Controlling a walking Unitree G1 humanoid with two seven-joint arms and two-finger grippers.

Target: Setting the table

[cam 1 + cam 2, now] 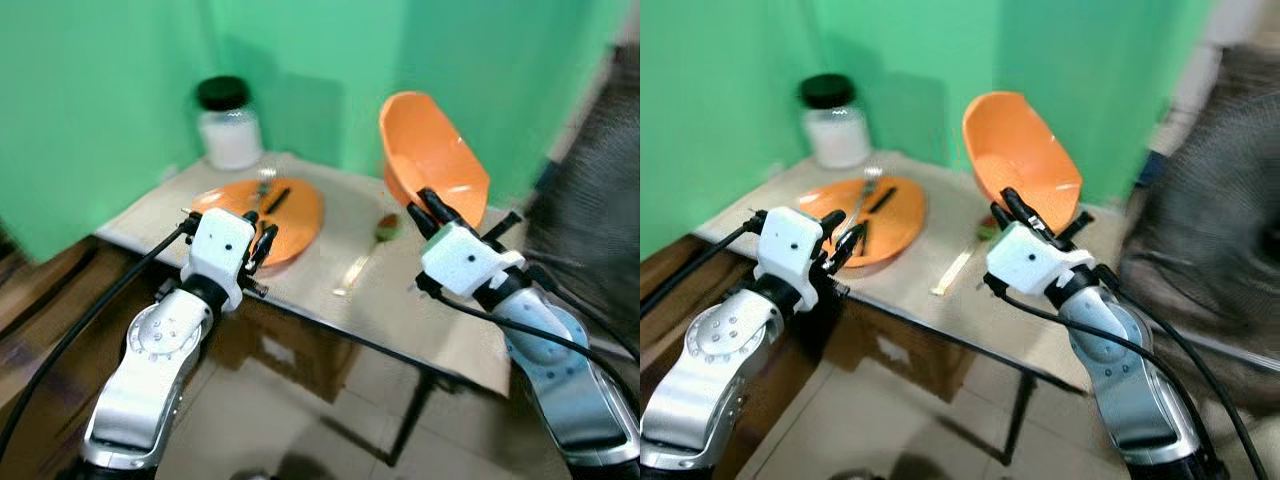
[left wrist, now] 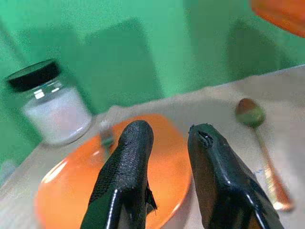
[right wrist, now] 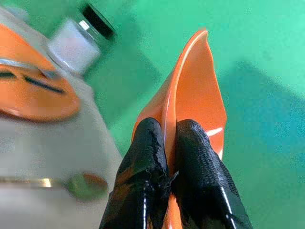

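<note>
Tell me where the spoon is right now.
The spoon lies on the table, between the orange plate on the left and the held-up orange bowl.

glossy plastic orange bowl (image 3: 195, 95) & plate (image 2: 162, 181), glass jar (image 2: 50, 107), shiny metal spoon (image 2: 262, 143).

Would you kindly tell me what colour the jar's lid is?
Black: the jar's lid shows best in the left wrist view.

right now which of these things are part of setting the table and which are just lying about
Part of the job:
- orange bowl, pinched by its rim in the right gripper
- orange plate with a fork on it
- spoon on the table

Lying about:
- white jar with a black lid
- left gripper, open over the plate, holding nothing
</note>
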